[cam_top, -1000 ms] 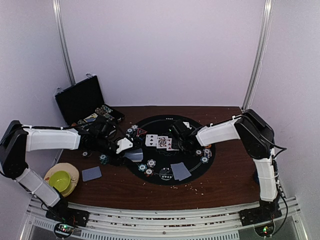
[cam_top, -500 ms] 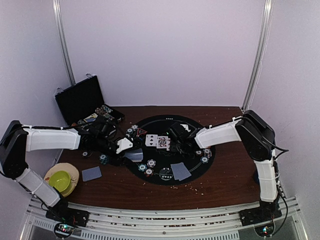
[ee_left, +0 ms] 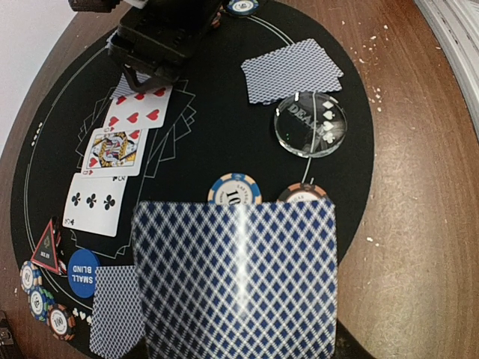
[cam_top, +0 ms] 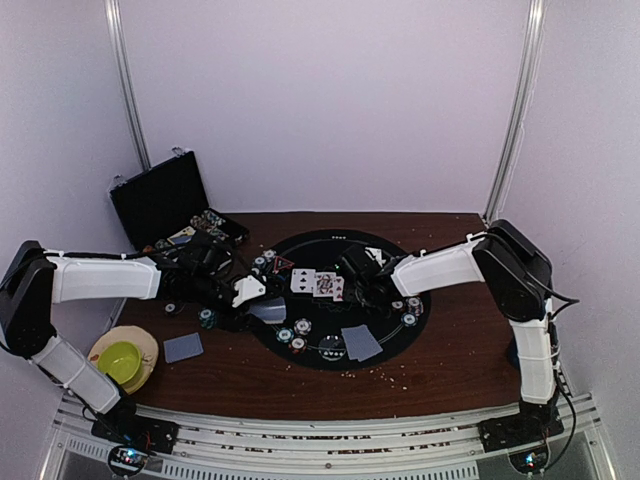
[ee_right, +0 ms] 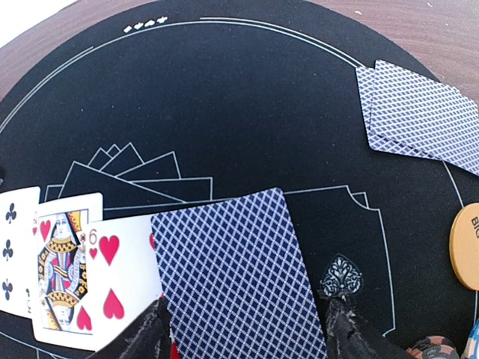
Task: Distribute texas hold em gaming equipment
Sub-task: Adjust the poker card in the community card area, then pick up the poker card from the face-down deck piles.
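My left gripper (cam_top: 250, 297) is shut on blue-backed playing cards (ee_left: 236, 284), which hide its fingers in the left wrist view. It hangs over the left edge of the round black mat (cam_top: 330, 248). My right gripper (ee_right: 247, 329) is over the mat's middle. Its fingers (ee_right: 153, 333) press the long edges of one face-down card (ee_right: 232, 277), which overlaps the six of hearts (ee_right: 120, 277). Three face-up cards (cam_top: 318, 283) lie in a row. Striped chips (ee_left: 234, 191), a clear dealer disc (ee_left: 310, 123), a blue small-blind disc (ee_left: 82, 271) and an orange disc (ee_right: 465, 247) sit on the mat.
Two face-down cards (cam_top: 360, 342) lie at the mat's near edge, another pair (ee_right: 419, 112) further round it, and one card (cam_top: 183, 347) on the bare wood. The open black case (cam_top: 160, 200) stands at the back left. A green cup on a plate (cam_top: 120, 360) is at the front left.
My right gripper shifted slightly left, then back, over the face-up cards. The left arm and its cards have not moved.
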Motion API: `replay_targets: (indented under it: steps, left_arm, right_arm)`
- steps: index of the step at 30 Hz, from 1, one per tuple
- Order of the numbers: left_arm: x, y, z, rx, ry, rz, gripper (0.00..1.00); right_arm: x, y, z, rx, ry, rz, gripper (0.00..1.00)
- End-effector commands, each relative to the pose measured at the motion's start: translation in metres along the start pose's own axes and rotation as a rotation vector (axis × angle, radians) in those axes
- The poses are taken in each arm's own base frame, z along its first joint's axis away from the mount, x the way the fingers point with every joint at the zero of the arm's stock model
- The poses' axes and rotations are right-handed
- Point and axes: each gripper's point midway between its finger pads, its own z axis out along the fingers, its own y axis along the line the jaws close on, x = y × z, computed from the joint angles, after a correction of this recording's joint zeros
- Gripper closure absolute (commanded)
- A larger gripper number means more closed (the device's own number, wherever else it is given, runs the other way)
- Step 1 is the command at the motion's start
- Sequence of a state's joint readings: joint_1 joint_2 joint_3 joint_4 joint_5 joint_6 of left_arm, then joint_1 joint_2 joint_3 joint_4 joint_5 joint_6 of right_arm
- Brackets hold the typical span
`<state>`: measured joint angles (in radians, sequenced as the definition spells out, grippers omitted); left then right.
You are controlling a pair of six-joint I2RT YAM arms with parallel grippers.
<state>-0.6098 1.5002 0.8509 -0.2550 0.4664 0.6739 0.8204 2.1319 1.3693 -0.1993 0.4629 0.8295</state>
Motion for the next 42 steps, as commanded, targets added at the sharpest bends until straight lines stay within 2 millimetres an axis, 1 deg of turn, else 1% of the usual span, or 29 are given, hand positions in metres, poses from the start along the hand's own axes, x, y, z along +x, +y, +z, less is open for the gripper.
replay_targets:
  steps: [1, 3, 7, 10, 15, 19, 21, 23, 25, 27, 29, 30, 34, 39, 42]
  left_arm:
    - [-0.010, 0.008, 0.000, -0.022, -0.036, 0.019, 0.47]
    - [-0.010, 0.009, 0.000, -0.023, -0.035, 0.020, 0.47]
    - [-0.010, 0.009, 0.000, -0.022, -0.033, 0.019, 0.47]
    - [-0.010, 0.008, 0.000, -0.022, -0.034, 0.019, 0.47]
    - [-0.009, 0.008, 0.001, -0.022, -0.031, 0.018, 0.47]
    - [-0.009, 0.009, 0.000, -0.024, -0.032, 0.019, 0.47]
    - [-0.011, 0.008, -0.001, -0.024, -0.037, 0.021, 0.47]
    - [-0.011, 0.008, -0.001, -0.023, -0.039, 0.021, 0.47]
    - [-0.012, 0.007, -0.002, -0.019, -0.041, 0.023, 0.47]
    - [-0.012, 0.005, -0.003, -0.013, -0.046, 0.026, 0.47]
    - [-0.014, 0.004, -0.004, -0.011, -0.055, 0.031, 0.47]
    - [-0.014, 0.004, -0.004, -0.009, -0.056, 0.033, 0.47]
    - [-0.016, 0.002, -0.006, -0.006, -0.062, 0.037, 0.47]
    - [-0.017, 0.001, -0.006, -0.002, -0.069, 0.044, 0.47]
    - [-0.017, 0.000, -0.007, 0.000, -0.071, 0.044, 0.47]
  right_arm:
    - [-0.009, -0.001, 0.002, 0.027, -0.028, 0.028, 0.29]
    - [-0.009, -0.002, 0.003, 0.028, -0.028, 0.029, 0.28]
    - [-0.007, 0.006, 0.001, -0.013, -0.006, 0.028, 0.21]
    - [-0.014, 0.012, -0.007, -0.053, -0.012, 0.029, 0.17]
    - [-0.043, 0.014, -0.039, -0.102, -0.067, 0.046, 0.12]
    - [-0.068, 0.011, -0.071, -0.148, -0.118, 0.051, 0.07]
    - [-0.079, 0.012, -0.090, -0.197, -0.154, 0.034, 0.05]
    - [-0.082, 0.014, -0.104, -0.274, -0.177, -0.017, 0.03]
    - [-0.081, 0.025, -0.119, -0.389, -0.189, -0.062, 0.01]
    - [-0.072, 0.045, -0.133, -0.548, -0.170, -0.121, 0.00]
    - [-0.058, 0.067, -0.145, -0.699, -0.132, -0.168, 0.00]
    - [-0.048, 0.079, -0.151, -0.775, -0.101, -0.196, 0.00]
    - [-0.012, 0.117, -0.166, -0.963, -0.011, -0.287, 0.00]
    - [0.026, 0.160, -0.175, -1.085, 0.085, -0.371, 0.01]
    - [0.043, 0.177, -0.171, -1.104, 0.127, -0.398, 0.01]
